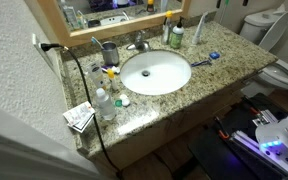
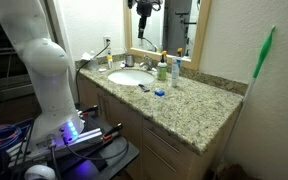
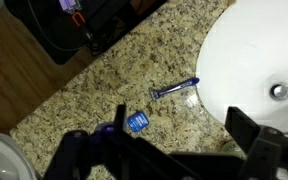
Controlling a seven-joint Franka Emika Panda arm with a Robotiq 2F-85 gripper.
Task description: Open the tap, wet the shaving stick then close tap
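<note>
The shaving stick (image 3: 174,90), with a blue head and a thin handle, lies on the granite counter just beside the rim of the white sink (image 3: 246,50). It shows in both exterior views (image 1: 201,63) (image 2: 144,86). The chrome tap (image 1: 139,44) stands behind the sink below the mirror, and no water is visible. My gripper (image 3: 182,135) is open and empty. It hangs well above the counter, with its two dark fingers framing the spot just behind the shaving stick. The tap is out of the wrist view.
A small blue dental floss box (image 3: 137,121) lies on the counter near the shaving stick. A grey metal cup (image 1: 110,52), a green-and-white bottle (image 1: 176,33) and clear bottles (image 1: 104,104) stand around the sink. A toilet (image 1: 284,72) stands beside the counter.
</note>
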